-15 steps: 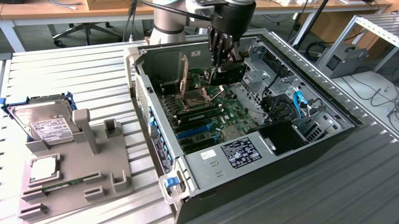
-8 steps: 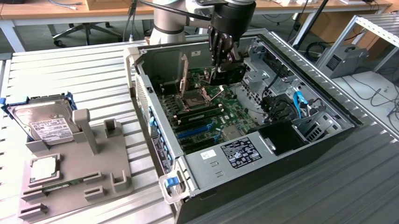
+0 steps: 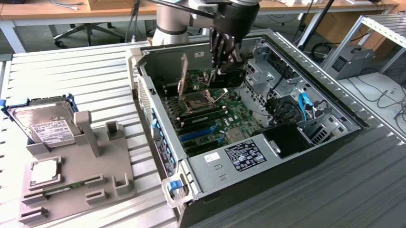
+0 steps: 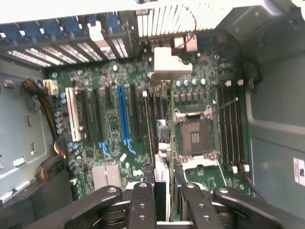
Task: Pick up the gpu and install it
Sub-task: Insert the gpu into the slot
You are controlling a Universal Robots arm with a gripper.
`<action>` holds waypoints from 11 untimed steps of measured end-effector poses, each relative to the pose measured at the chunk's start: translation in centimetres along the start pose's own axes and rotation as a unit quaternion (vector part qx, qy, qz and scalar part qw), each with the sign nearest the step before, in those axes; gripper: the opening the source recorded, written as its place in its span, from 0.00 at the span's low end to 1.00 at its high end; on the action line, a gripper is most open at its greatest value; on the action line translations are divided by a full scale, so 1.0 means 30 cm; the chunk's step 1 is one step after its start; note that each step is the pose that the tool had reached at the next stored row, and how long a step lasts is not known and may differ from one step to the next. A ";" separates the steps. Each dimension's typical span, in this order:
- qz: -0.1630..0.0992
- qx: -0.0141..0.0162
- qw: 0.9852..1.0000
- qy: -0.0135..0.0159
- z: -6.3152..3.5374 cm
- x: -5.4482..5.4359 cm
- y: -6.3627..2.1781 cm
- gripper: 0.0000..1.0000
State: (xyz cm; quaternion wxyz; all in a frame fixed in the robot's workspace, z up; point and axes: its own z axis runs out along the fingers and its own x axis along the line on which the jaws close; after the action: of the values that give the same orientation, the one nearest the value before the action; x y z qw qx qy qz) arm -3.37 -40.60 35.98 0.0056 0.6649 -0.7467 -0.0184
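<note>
Here the gripper [image 3: 223, 64], top centre of the frame, clamps the gpu [image 4: 162, 143] edge-on, long axis parallel to the blue slot [image 4: 124, 114] below it.

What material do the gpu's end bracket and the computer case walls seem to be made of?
The gpu end bracket looks like bare sheet metal: pale, silvery, bent flat. The computer case walls look like dull grey stamped steel, with punched holes and folded edges.

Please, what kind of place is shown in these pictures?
Probably a robotics lab or workshop set up for computer assembly. An open PC case lies on a ribbed metal table, a grey parts fixture holds a hard drive, and desks stand behind.
</note>
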 end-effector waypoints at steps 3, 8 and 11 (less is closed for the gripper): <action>0.000 -0.016 1.000 0.002 0.002 0.000 0.000 0.26; 0.000 -0.017 1.000 0.002 0.002 0.000 0.000 0.26; 0.000 -0.017 1.000 0.002 0.002 0.000 0.000 0.26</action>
State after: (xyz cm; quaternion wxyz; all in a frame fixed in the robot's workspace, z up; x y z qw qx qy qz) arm -3.38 -40.60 35.92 0.0182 0.6651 -0.7460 -0.0296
